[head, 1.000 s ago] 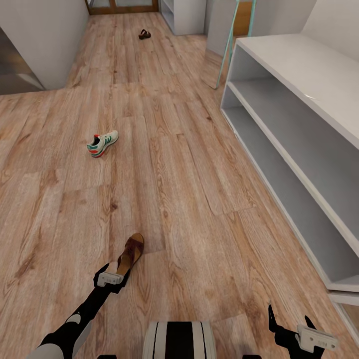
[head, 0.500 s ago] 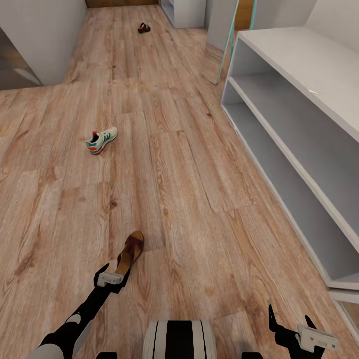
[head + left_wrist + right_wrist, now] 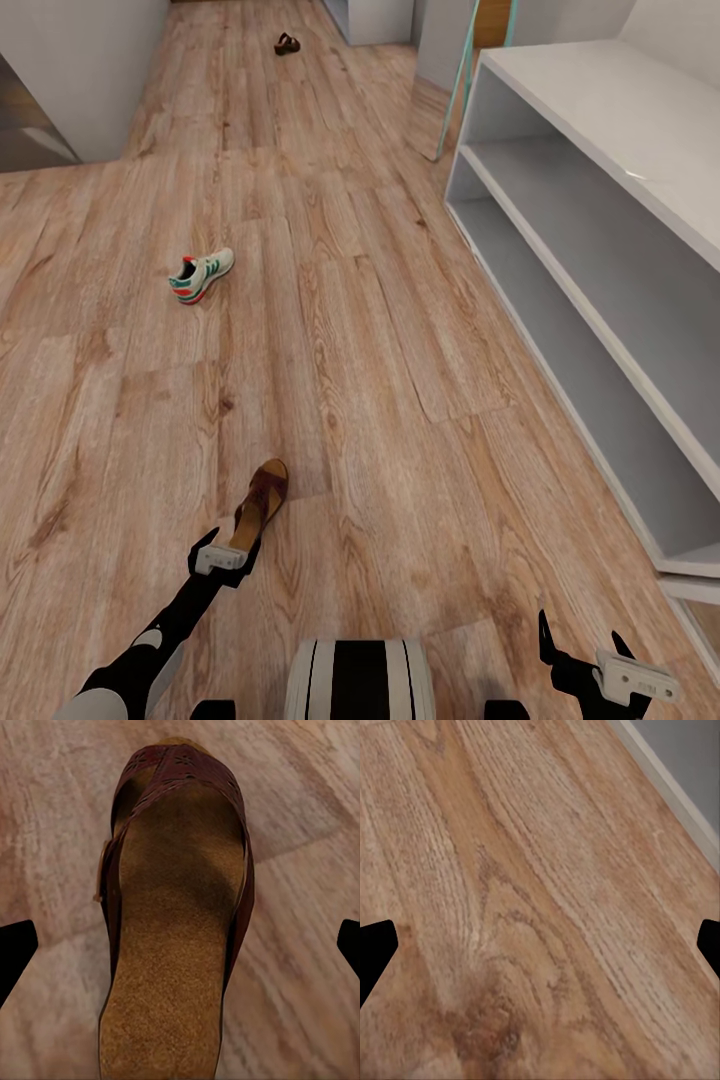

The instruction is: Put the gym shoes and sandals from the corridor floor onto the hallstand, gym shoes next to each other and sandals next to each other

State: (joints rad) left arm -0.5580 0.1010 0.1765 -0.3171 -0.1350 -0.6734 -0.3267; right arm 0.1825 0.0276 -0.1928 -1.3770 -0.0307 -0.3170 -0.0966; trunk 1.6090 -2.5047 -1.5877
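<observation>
- wood-grain corridor floor (image 3: 380, 330) has slid up the head view over the last second; the gym shoe and the far sandal both sit higher, so the camera has tipped or rolled, not the shoes.
- hallstand (image 3: 600, 150) stands along the right, both tiers bare; nothing is racked yet.
- left gripper (image 3: 180, 945) hovers over the near sandal (image 3: 260, 503), its place against it unchanged; in the left wrist view the fingers stand wide at either side of the tan footbed, holding nothing.
- right gripper (image 3: 590, 650) hangs spread and empty above bare planks near the rack's foot.
- gym shoe (image 3: 201, 275) lies well apart, up the corridor.
- far sandal (image 3: 287, 43) lies farthest off; judged, the near sandal's grasp comes first.
</observation>
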